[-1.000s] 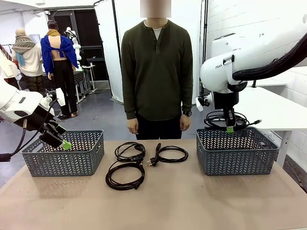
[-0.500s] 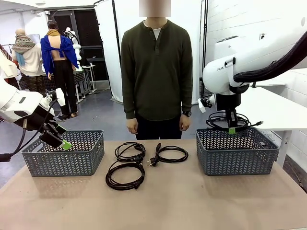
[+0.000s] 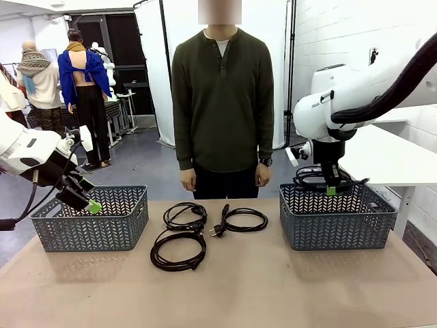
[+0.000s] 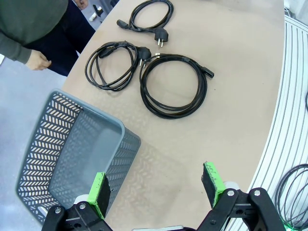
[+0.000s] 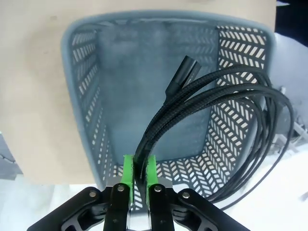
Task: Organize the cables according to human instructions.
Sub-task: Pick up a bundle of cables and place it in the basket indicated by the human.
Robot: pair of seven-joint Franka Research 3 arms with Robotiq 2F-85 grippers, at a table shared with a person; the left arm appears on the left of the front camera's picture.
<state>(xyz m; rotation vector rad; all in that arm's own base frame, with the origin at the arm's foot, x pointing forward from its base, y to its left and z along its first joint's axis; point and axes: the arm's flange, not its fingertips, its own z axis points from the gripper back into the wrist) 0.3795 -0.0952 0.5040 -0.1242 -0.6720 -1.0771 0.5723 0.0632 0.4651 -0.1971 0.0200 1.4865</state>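
Over the right basket (image 3: 334, 229): the right claw (image 3: 330, 190) hangs at the level of the far rim, fingers pointing down into the grey lattice basket.
Right claw state: almost closed, with the green pads (image 5: 127, 168) pinching several strands of the held cable (image 5: 192, 96).
Held cable: a black braided cord, coiled. In the front view the coil spreads to either side of the claw, above the basket's far rim. In the right wrist view the strands run up from the pads across the basket's inside, one plug end sits over its floor, and the outer loops reach past one rim.
Left claw (image 3: 94, 206): it is above the left basket (image 3: 89, 229), tilted down toward the tabletop (image 3: 239, 294).
Left claw state: jaws spread wide with nothing in its grip. In the left wrist view one pad (image 4: 99, 192) overlaps the basket and the other is over bare tabletop.
Loose cables: three black coils lie flat on the tabletop between the two baskets, well apart from both claws.
Far-left cable (image 3: 184, 216): it lies nearest the left basket, on the person's side.
Near cable (image 3: 179, 251): it lies just in front of the far-left cable, and their loops touch or overlap.
Far-right cable (image 3: 244, 220): it lies beside the far-left cable, with its plug end pointing toward it. There is a clear gap between it and the right basket.
Person (image 3: 222, 102): stands at the far edge behind the loose cables, in a dark olive shirt, with both arms hanging at the sides.
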